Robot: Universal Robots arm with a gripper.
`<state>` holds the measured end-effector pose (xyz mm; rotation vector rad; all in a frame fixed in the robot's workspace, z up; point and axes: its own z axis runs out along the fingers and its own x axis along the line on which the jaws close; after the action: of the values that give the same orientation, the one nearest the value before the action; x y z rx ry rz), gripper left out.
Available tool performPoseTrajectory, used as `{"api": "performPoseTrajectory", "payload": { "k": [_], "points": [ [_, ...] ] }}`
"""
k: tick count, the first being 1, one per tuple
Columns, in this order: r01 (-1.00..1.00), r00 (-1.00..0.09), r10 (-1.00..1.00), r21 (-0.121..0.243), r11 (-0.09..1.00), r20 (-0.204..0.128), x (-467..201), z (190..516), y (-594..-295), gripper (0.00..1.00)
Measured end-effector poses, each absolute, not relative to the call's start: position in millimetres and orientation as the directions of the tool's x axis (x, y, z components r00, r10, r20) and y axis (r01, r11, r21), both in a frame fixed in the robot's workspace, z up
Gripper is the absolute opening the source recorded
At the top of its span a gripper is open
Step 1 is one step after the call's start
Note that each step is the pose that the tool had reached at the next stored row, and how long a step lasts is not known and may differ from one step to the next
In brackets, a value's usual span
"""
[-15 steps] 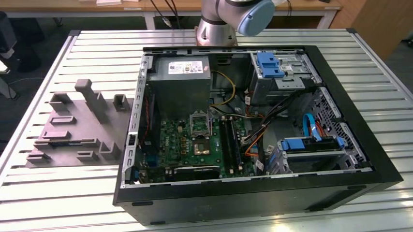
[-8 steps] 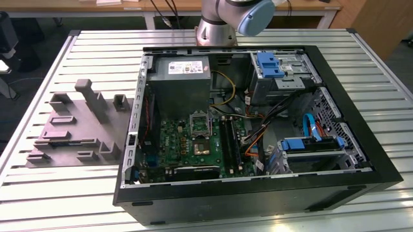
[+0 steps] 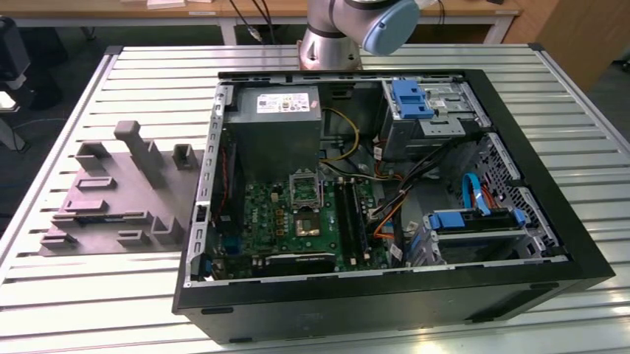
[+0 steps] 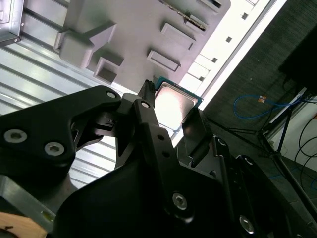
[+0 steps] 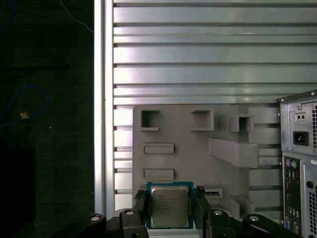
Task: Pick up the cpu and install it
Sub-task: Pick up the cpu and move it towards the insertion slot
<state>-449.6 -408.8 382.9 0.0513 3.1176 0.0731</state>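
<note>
Here you see the cpu (image 5: pixel 169 206) clamped between the two black fingers (image 5: pixel 140 204) of the gripper (image 5: pixel 169 212), which hide its side edges. Glare washes out its lid in the second wrist view. It is a flat square with a silvery metal top and a thin greenish rim. Behind it, a grey moulded tray (image 5: pixel 198 158) with raised blocks lies on the ribbed metal table (image 5: pixel 198 59), just beside the open computer case (image 3: pixel 374 306).

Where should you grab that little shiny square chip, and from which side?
Grab two opposite thin edges, coming from above its flat silvery top. The cpu is thin and square, so only its edges offer parallel faces; the gripper pinches it that way.
</note>
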Motion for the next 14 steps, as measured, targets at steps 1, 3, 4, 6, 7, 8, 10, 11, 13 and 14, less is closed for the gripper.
{"api": "performPoseTrajectory", "payload": {
  "k": [1, 3, 4, 6, 7, 8, 10, 11, 13, 14],
  "points": [
    [0.032, -0.999, 0.033, 0.047, 0.998, -0.022, -449.3, 383.0, -408.8, 0.47],
    [0.032, -0.999, 0.033, 0.047, 0.998, -0.022, -448.8, 383.0, -408.8, 0.47],
    [0.032, -0.999, 0.033, 0.047, 0.998, -0.022, -448.6, 382.9, -408.8, 0.47],
    [0.032, -0.999, 0.033, 0.047, 0.998, -0.022, -448.2, 383.0, -408.8, 0.47],
    [0.032, -0.999, 0.033, 0.047, 0.998, -0.022, -447.9, 383.0, -408.8, 0.47],
    [0.032, -0.999, 0.033, 0.047, 0.998, -0.022, -447.4, 383.0, -408.8, 0.47],
    [0.032, -0.999, 0.033, 0.047, 0.998, -0.022, -447.0, 383.0, -408.8, 0.47],
    [0.032, -0.999, 0.033, 0.047, 0.998, -0.022, -446.8, 383.0, -408.8, 0.47],
    [0.032, -0.999, 0.033, 0.047, 0.998, -0.022, -446.5, 382.9, -408.7, 0.47],
    [0.032, -0.999, 0.033, 0.047, 0.998, -0.022, -446.3, 382.9, -408.8, 0.47]
  ]
}}
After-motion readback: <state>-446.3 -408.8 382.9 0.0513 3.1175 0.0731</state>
